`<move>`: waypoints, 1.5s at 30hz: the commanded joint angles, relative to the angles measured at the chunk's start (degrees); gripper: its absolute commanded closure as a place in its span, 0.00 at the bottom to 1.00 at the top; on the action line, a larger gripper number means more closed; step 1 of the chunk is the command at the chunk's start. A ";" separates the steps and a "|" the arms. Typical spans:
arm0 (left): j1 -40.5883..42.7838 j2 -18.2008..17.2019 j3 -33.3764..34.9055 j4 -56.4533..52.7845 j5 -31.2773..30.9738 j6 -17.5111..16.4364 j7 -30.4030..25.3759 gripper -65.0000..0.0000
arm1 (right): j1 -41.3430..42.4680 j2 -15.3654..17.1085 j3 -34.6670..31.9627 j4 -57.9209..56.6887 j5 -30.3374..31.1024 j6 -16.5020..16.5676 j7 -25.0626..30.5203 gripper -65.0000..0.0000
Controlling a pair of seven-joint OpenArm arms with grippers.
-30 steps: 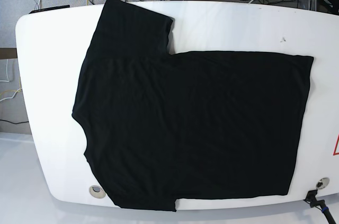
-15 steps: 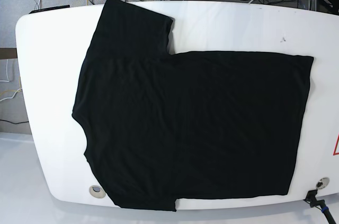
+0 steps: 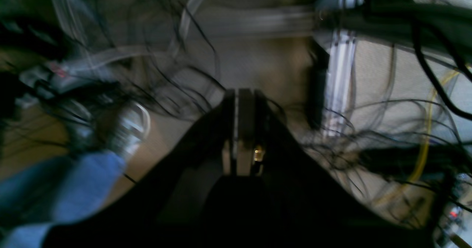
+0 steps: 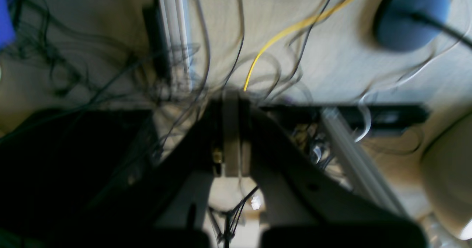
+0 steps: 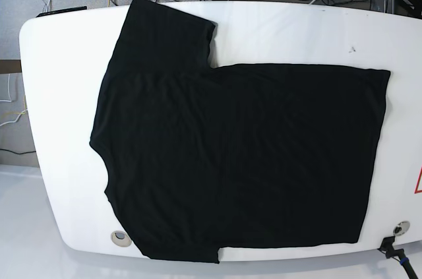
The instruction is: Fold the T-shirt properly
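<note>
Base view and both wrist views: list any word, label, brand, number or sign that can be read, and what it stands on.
No readable text in any view.
T-shirt: plain black on the side showing, no print or label visible.
Table: a red mark at its right edge, cut off by the frame, looks like part of a triangle sign; nothing legible.
Wrist views: blurred, only cables and floor, no lettering to make out.

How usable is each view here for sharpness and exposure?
Base view: sharp and evenly lit, but the black T-shirt shows almost no fabric detail against the bright white table. Left wrist view: heavy motion blur, dim, cables smeared, left gripper a dark shape. Right wrist view: also blurred, brighter floor, right gripper underexposed.
</note>
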 commanded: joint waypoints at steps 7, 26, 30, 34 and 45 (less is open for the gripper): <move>12.81 -3.99 -1.22 19.75 0.06 -0.17 2.11 1.00 | -14.96 3.08 -0.01 20.78 0.93 0.04 -1.89 1.00; 29.61 -5.81 -5.25 53.55 2.96 -2.77 12.16 1.00 | -33.23 11.33 11.12 64.49 8.05 3.11 -14.44 1.00; 30.82 -6.40 -5.63 59.66 3.26 -2.56 12.44 1.00 | -33.82 11.18 15.99 72.13 10.90 3.54 -17.47 1.00; 30.29 -7.25 -6.09 64.74 2.88 -2.50 12.36 1.00 | -32.86 11.13 18.74 78.16 13.39 4.25 -19.48 1.00; 28.42 -8.20 -9.71 69.69 3.80 -3.12 14.80 0.72 | -27.73 9.91 22.04 83.06 18.16 6.15 -23.56 0.58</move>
